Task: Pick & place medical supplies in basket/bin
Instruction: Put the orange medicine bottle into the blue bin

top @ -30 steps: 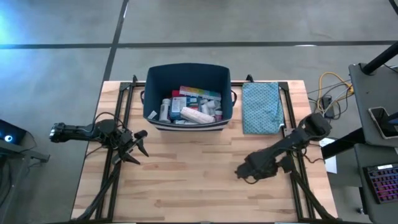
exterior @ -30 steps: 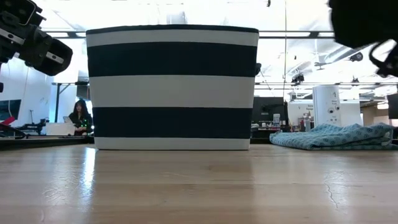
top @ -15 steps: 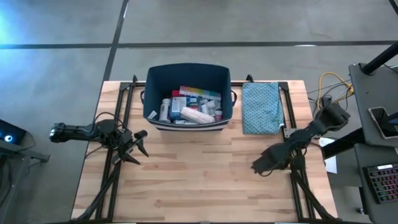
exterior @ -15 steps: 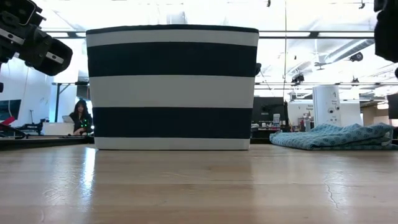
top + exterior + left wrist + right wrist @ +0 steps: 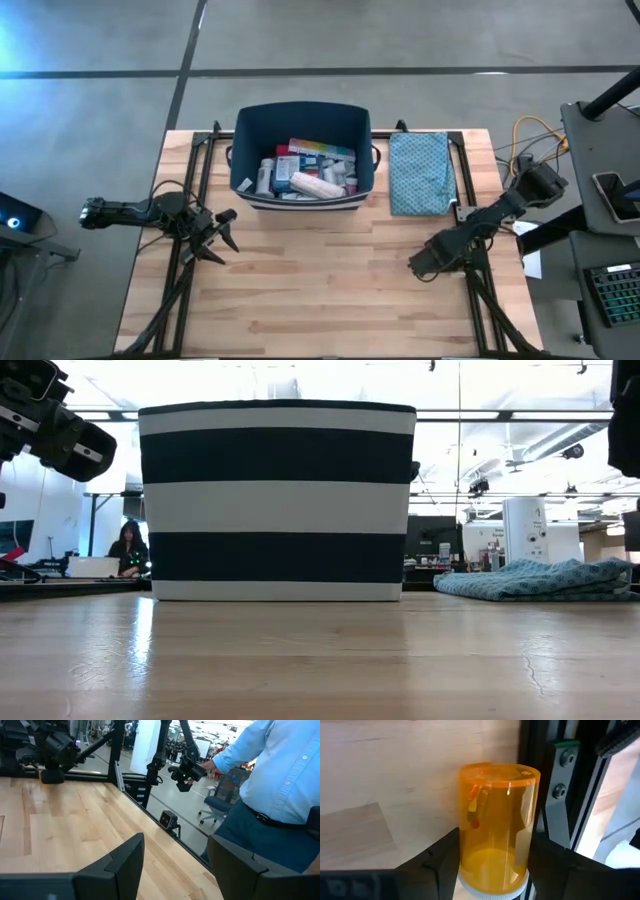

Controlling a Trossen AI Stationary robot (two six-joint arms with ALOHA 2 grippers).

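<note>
Your right claw [image 5: 425, 262] sits low over the right side of the desk [image 5: 320, 290], close to the dark frame rail there, and it is clamped on an orange pill bottle [image 5: 496, 827]. The right wrist view makes it plain: both dark fingers [image 5: 442, 855] press against the bottle's sides, the orange base faces away from the camera, the white cap sits nearest it, and a few capsules show through the clear wall. From overhead the bottle itself is hidden under the claw.

The navy bin [image 5: 304, 120] stands at the back centre of the desk, well apart from that claw. From table height it reads as broad navy and white bands [image 5: 277, 500], upright and square. Inside, you have a heap of supplies: the rainbow pill organizer [image 5: 322, 149] along the far side, a white roll [image 5: 316, 185] lying across the top, and white bottles [image 5: 265, 178] crowded toward the right wall. The rest is too small to tell apart.

The teal patterned pouch [image 5: 420, 172] lies flat just to the right of the bin.

Your left claw [image 5: 222, 232] waits above the desk's left side, fingers [image 5: 122, 860] spread apart with nothing between them. Past it, the left wrist view catches a person in a light blue shirt [image 5: 280, 775] beside the desk.
</note>
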